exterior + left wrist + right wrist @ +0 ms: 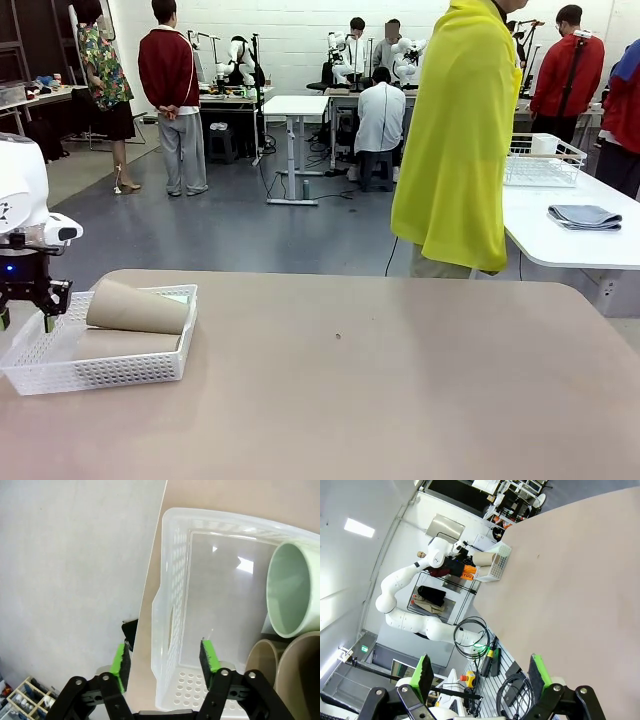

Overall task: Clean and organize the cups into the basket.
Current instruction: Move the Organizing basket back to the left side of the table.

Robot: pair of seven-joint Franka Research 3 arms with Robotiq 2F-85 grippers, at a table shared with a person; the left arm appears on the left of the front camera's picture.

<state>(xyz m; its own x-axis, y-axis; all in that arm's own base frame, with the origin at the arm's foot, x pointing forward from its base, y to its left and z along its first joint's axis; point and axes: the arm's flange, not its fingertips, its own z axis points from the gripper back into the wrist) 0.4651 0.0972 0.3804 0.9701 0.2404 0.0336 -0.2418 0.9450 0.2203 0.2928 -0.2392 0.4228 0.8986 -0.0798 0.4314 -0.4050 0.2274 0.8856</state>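
3 cups (292,630), 1 mint green and 2 brown, are lying on their sides in the basket (175,595) on the surface (400,380), just beyond the left gripper (165,661), whose fingers are straddling the basket's near wall, gaping, holding nothing. The right gripper (482,675) is hanging wide, well apart.

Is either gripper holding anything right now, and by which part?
Nothing is held. The left gripper stands open astride the basket end wall, pads clear of it. The right gripper is open in the air, pointing sideways. The cups lie in the basket.
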